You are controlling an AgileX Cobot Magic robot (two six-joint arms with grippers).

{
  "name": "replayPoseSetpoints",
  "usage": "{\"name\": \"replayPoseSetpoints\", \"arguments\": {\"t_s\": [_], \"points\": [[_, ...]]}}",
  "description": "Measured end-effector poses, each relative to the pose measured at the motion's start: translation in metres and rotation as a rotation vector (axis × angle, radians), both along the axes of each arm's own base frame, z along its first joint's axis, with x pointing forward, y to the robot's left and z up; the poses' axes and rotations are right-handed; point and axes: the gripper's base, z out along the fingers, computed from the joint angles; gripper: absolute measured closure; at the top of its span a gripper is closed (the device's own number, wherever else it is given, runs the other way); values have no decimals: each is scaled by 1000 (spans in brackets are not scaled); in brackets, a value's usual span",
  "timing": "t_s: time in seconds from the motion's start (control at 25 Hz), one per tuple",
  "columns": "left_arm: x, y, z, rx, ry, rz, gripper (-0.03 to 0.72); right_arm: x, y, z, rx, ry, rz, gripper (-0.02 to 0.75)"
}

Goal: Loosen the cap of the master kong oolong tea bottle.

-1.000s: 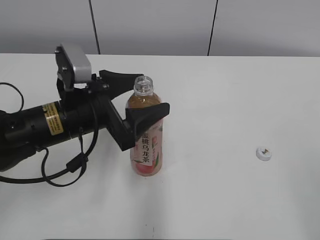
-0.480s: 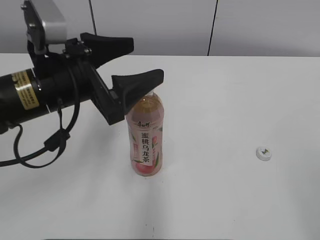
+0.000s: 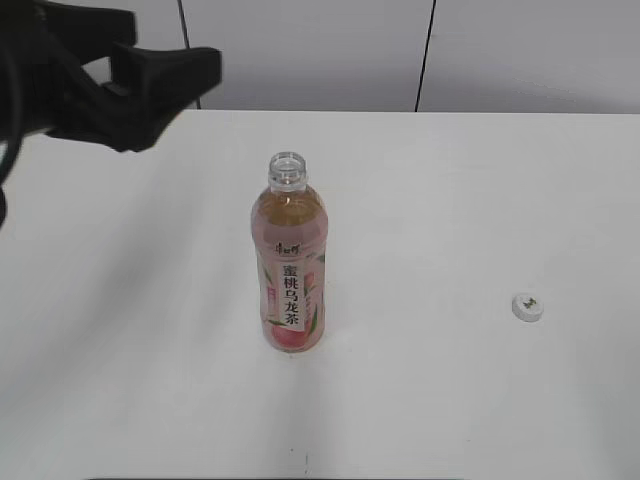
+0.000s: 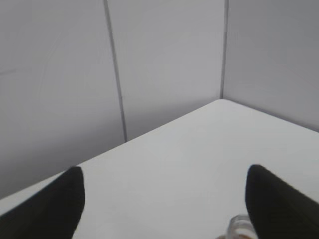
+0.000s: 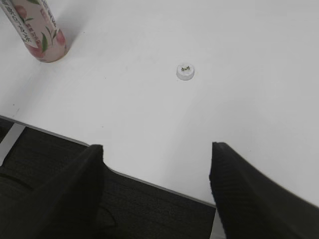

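Master kong oolong tea bottle [image 3: 291, 268] upright, uncapped, cap [image 3: 527, 307] well apart, both grippers' fingers [image 4: 57, 204] wide, empty

Your robot's visible hardware: matte black grippers, nothing else in view.

Up and to the left of the bottle [image 3: 291, 262], your left gripper [image 3: 150, 75] reads as dark, broad, tapering black fingers; its body behind them is a blurred black mass, and a thin black cable curves down at the picture's left edge. In the left wrist view you see two rounded black fingertips [image 4: 55, 206] and the top of the bottle. Your right gripper [image 5: 157, 194] shows two wide black fingers [image 5: 249, 199] with finely ribbed, textured inner faces and rounded ends.
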Motion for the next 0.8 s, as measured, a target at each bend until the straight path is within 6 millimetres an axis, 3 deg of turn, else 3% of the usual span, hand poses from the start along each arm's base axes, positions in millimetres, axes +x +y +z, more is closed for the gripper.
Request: {"name": "replayPoseSetpoints", "arguments": {"t_s": [0.2,0.4,0.48,0.8], "points": [[-19,34,9,-39,231,284,104,0,0,0,-1,0,0,234],[-45,52,11,-148,480,421,104,0,0,0,-1,0,0,234],[-57,56,9,-142,561,432,104,0,0,0,-1,0,0,235],[-127,75,20,193,710,238,105,0,0,0,-2,0,-1,235]]}}
